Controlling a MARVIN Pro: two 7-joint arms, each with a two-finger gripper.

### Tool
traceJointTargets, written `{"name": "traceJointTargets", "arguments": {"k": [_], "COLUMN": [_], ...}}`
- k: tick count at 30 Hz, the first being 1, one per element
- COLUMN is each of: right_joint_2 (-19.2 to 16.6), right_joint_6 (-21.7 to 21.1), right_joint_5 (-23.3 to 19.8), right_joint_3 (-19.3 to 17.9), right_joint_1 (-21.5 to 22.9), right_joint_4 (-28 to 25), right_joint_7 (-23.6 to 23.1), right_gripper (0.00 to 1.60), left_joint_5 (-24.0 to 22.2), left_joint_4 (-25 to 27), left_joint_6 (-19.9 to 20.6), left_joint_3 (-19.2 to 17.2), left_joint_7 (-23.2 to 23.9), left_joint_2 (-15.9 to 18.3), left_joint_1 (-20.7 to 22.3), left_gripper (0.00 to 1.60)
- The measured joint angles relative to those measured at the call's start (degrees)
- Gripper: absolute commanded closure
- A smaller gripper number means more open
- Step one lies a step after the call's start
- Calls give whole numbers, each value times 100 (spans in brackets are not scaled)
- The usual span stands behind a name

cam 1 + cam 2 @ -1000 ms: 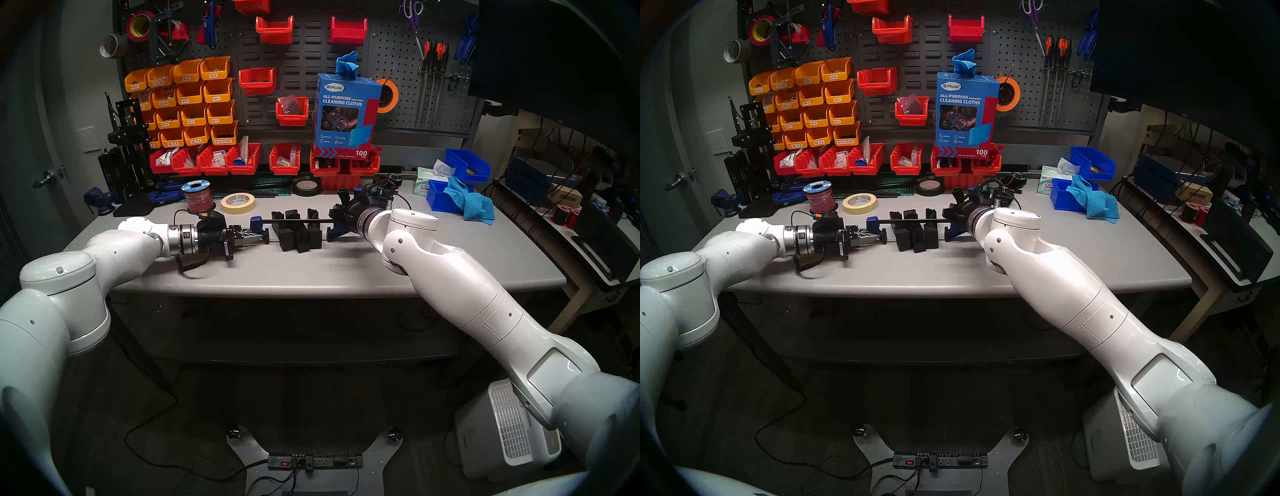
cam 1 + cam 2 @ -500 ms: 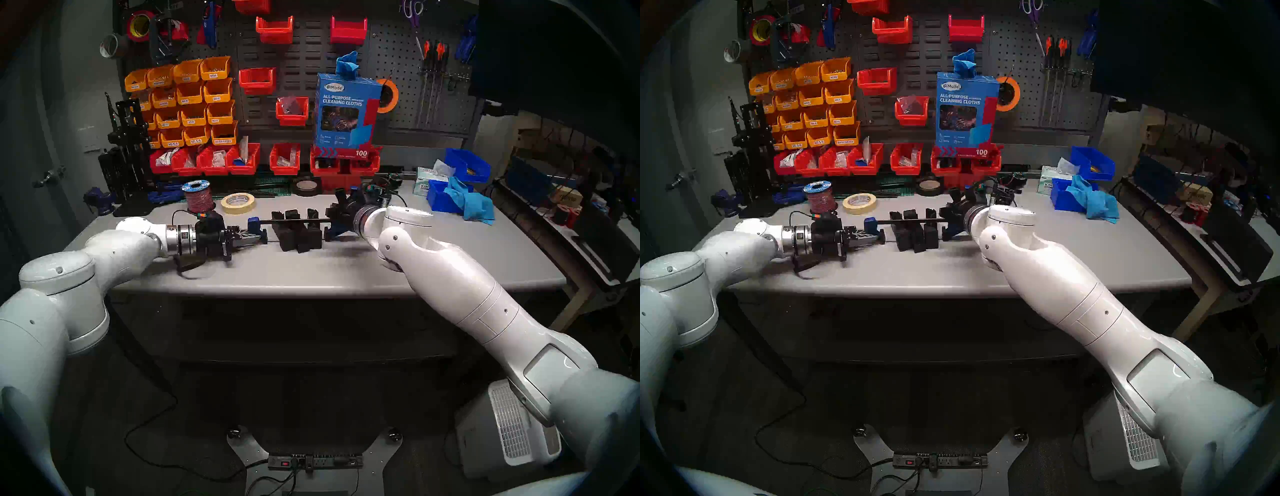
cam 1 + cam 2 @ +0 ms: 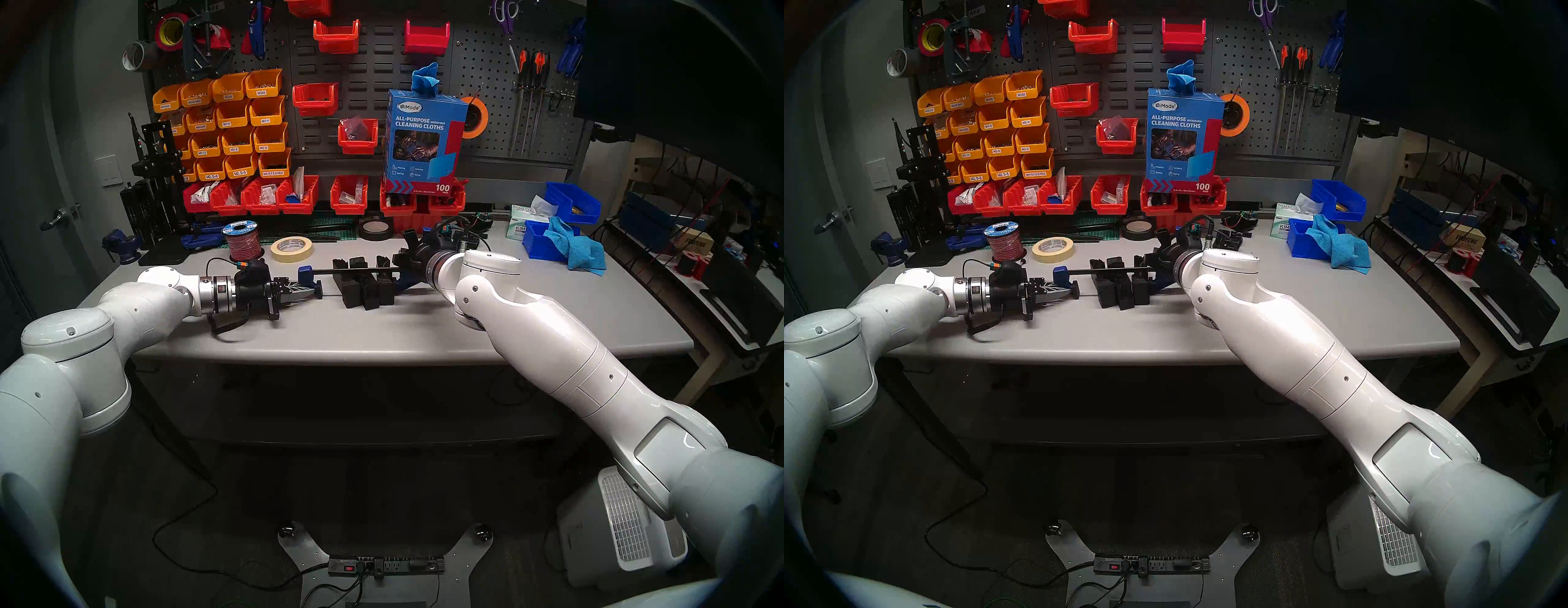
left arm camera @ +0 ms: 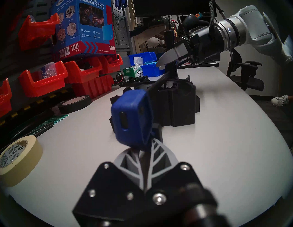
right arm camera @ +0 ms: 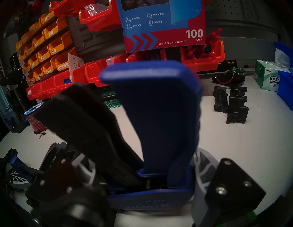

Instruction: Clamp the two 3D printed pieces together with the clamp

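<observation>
The blue plastic bar clamp (image 3: pixel 360 270) lies level across the tabletop (image 3: pixel 424 331), its thin black bar running left to right just above the three 3D printed pieces (image 3: pixel 367 285). Its blue fixed end (image 4: pixel 131 117) is at the left, its blue and black trigger handle (image 5: pixel 158 114) at the right. The pieces are matte black, blocky, with notched tops, standing upright side by side between the clamp's two ends.

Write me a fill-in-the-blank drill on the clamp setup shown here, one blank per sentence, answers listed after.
1. The left gripper is shut on the clamp at its ____ jaw end.
2. The clamp's thin black bar runs across the top of the three 3D printed ____.
3. The right gripper grips the clamp's ____ end.
4. The roll of masking tape lies ____ on the table.

Answers: blue; pieces; handle; flat
</observation>
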State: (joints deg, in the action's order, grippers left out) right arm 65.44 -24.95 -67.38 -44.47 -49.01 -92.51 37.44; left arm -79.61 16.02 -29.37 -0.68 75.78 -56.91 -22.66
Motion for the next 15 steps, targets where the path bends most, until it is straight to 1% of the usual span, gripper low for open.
{"name": "traceJointTargets", "arguments": {"k": [15], "right_joint_2": [195], "right_joint_6": [0], "right_joint_5": [1], "right_joint_3": [106], "right_joint_1": [109], "right_joint_4": [134], "right_joint_7": [97], "right_gripper": [160], "left_joint_5": [0], "left_joint_4": [-59], "left_joint_6": [22], "left_joint_3": [3], "left_joint_7": [16], "left_joint_2": [35], "left_joint_1": [-6], "left_gripper": [160]}}
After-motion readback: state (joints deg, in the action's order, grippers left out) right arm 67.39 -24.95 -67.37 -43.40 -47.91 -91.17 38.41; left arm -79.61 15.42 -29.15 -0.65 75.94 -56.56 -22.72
